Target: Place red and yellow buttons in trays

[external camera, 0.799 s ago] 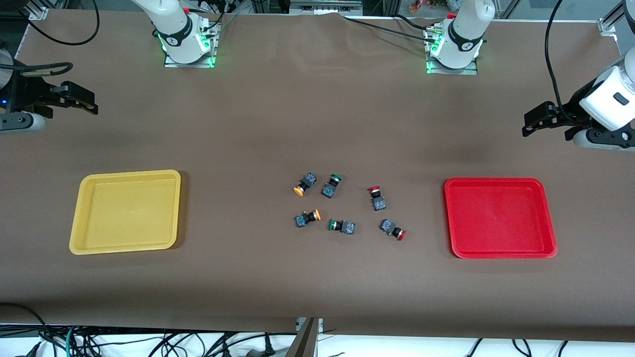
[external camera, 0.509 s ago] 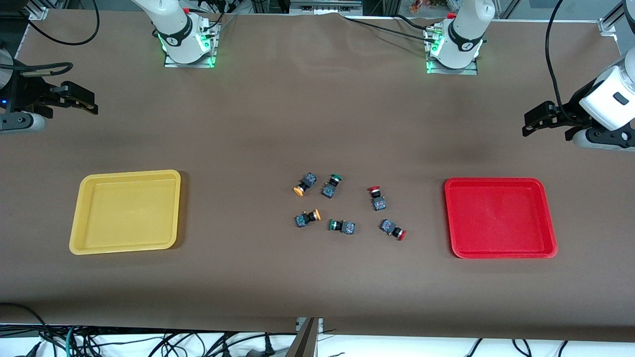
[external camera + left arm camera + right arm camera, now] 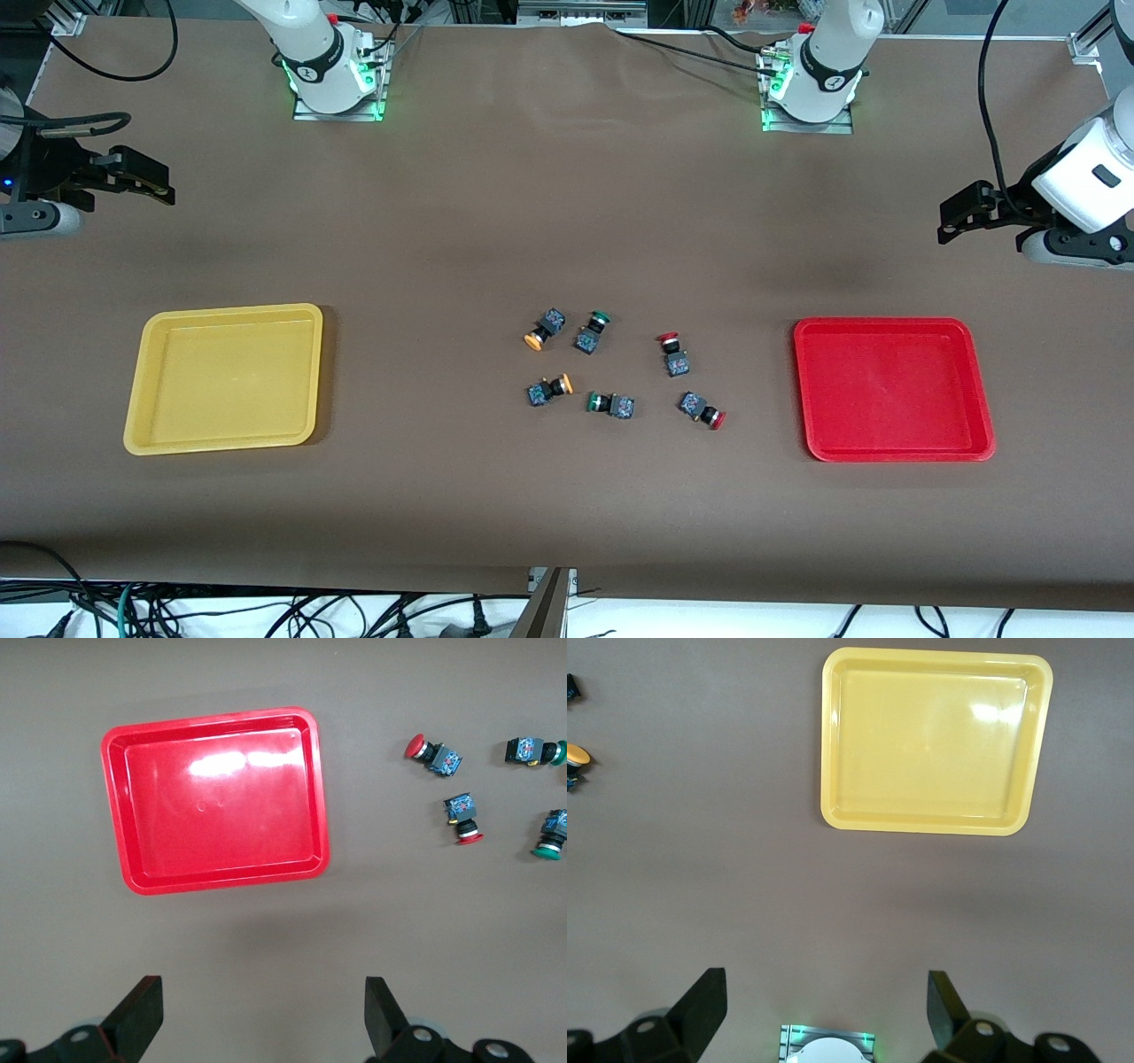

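The red tray point(image 3: 893, 390) lies on the brown table point(image 3: 567, 221) toward the left arm's end and serves as the marker here. Its inside holds nothing. Beside it, toward the middle of the table, lie six small switches. Closest to the front camera is one red button point(image 3: 702, 410), near the tray, with a green-capped switch point(image 3: 610, 405) and a yellow button point(image 3: 549, 390) in a row with it, each farther from the tray than the last. A little farther from the camera lies the second row: the other red button point(image 3: 675, 354) nearest the tray, then a second green-capped switch point(image 3: 592, 331), then the other yellow button point(image 3: 544, 330). Well apart from the red tray, at the right arm's end, sits the yellow tray point(image 3: 226, 378), also unfilled. The left hand point(image 3: 961, 213) hangs over bare table by the red tray, fingers spread wide, holding nothing. The right hand point(image 3: 142, 182) hangs over bare table near the yellow tray, likewise spread and holding nothing.
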